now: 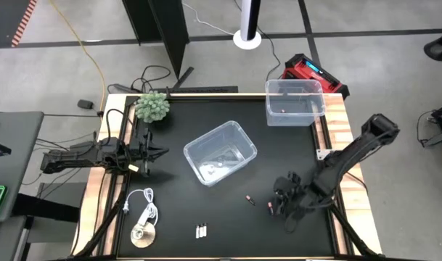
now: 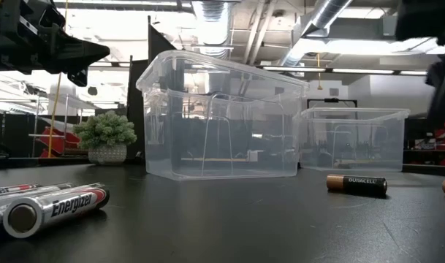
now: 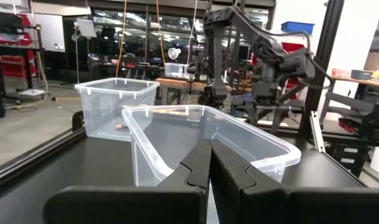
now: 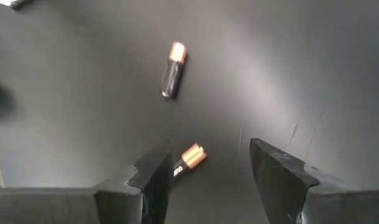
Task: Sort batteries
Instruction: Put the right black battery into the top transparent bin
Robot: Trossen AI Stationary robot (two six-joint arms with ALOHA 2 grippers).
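Observation:
Two dark batteries with copper ends lie flat on the black mat: one [image 4: 173, 70] [image 1: 250, 199] and one [image 4: 189, 159] closer to my right gripper. My right gripper [image 4: 208, 168] [image 1: 280, 204] hangs open above the mat. The closer battery lies below it, beside one finger [image 4: 157, 171], apart from it as far as I can see. Pale silver batteries [image 1: 200, 231] [image 2: 54, 208] lie side by side near the near edge. My left gripper [image 3: 209, 171] [image 1: 149, 152] is shut, held level at the table's left and pointing at the middle clear bin [image 3: 208, 140].
A clear bin [image 1: 221, 152] stands mid-table, turned at an angle, and a second one [image 1: 295, 101] at the far right corner. A small potted plant [image 1: 153, 106] is at the far left. A white coiled cable with a round disc [image 1: 142, 226] lies near left.

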